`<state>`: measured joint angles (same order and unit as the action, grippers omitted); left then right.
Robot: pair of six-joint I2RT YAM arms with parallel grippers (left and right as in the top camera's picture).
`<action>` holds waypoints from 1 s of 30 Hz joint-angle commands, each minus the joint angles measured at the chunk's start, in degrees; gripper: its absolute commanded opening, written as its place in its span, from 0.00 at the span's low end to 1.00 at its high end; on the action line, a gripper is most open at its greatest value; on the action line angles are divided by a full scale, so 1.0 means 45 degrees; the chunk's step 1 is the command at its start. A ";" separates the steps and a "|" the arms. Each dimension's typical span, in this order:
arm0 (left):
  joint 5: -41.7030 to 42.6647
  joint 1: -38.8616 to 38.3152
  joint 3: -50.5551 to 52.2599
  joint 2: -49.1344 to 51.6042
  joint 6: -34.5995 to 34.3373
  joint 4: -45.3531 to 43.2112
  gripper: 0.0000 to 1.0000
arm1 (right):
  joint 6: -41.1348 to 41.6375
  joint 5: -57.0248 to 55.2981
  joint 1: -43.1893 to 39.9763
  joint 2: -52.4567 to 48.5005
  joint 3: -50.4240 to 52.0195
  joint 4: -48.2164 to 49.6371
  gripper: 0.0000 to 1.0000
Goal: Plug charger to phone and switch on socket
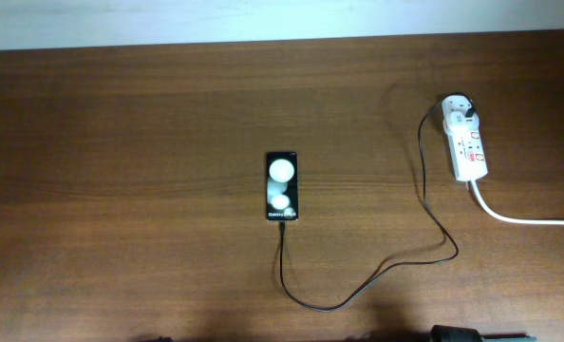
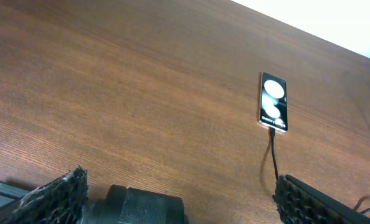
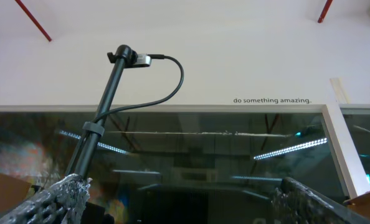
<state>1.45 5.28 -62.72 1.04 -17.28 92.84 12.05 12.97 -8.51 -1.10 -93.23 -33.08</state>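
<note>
Left claw (image 2: 179, 185): spread, empty, nearer than the flat black rectangular smartphone (image 2: 273, 102).
Right claw (image 3: 182, 186): spread, empty.
Thin black charger cable (image 1: 282, 261): tip meets the smartphone's near edge.
Long white plastic socket strip (image 1: 469, 144): right of the smartphone, farther back; white plug adapter (image 1: 456, 104) seated in its far end.
</note>
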 commanded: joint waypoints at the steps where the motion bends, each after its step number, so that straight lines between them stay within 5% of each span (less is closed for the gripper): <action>1: -0.0092 0.0005 0.0010 -0.0146 0.0199 -0.0019 0.99 | 0.0092 0.0063 0.0058 0.0165 0.0636 0.0185 0.99; 8: -0.0087 0.0010 0.0010 -0.0146 0.0199 -0.0019 0.99 | 0.0087 -0.2817 0.0058 0.0165 0.3711 0.0165 0.99; 16: -0.0092 0.0005 0.0010 -0.0146 0.0199 -0.0019 0.99 | 0.0092 -0.2647 0.0058 0.0165 0.9952 0.0729 0.99; 21: -0.0092 0.0010 0.0010 -0.0146 0.0199 -0.0019 0.99 | 0.0087 -0.0476 0.0058 0.0165 1.3886 0.4692 0.99; 30: -0.0092 0.0010 0.0010 -0.0146 0.0199 -0.0019 0.99 | 0.0087 -0.0597 0.0058 0.0165 1.8326 0.8922 0.99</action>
<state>1.45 5.28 -62.72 0.95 -17.28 92.84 12.01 10.04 -8.51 -0.91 -14.28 5.30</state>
